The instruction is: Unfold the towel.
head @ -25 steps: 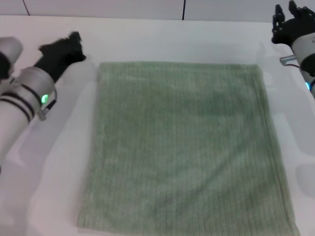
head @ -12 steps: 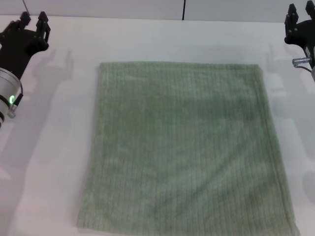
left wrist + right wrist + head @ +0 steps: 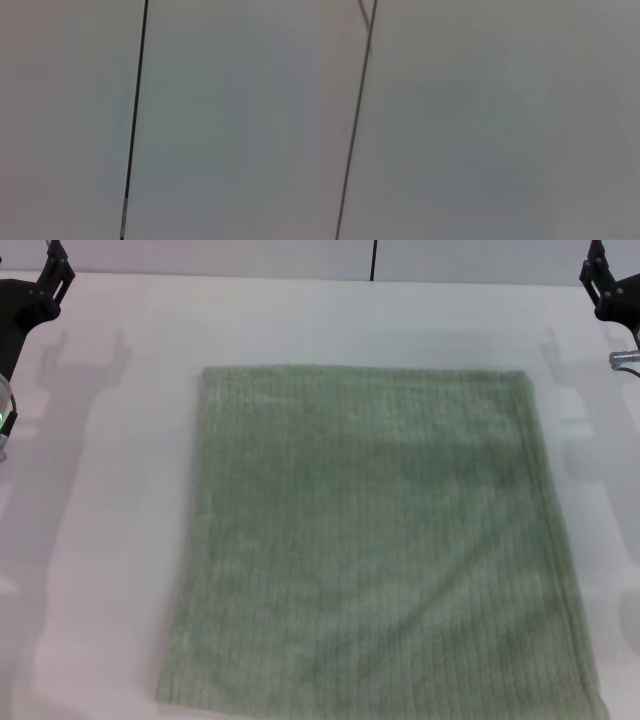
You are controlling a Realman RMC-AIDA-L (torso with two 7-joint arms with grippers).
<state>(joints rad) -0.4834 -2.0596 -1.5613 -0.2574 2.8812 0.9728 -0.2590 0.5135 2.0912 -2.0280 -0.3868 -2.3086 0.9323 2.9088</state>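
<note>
The towel (image 3: 375,540) is a large pale sage-green ribbed cloth. It lies flat and spread out on the white table (image 3: 110,540), filling the middle of the head view down to the near edge. My left gripper (image 3: 38,292) is raised at the far left corner, well clear of the towel and partly cut off by the frame edge. My right gripper (image 3: 608,288) is raised at the far right corner, also clear of the towel and partly cut off. Neither holds anything. The towel does not show in the wrist views.
A pale wall with a dark vertical seam (image 3: 374,260) stands behind the table. The left wrist view shows only a pale surface with a dark seam (image 3: 135,120). The right wrist view shows the same (image 3: 355,130).
Both arms have drawn up and outward toward the far corners, the left one most, and now sit partly out of view. The towel has not moved.
</note>
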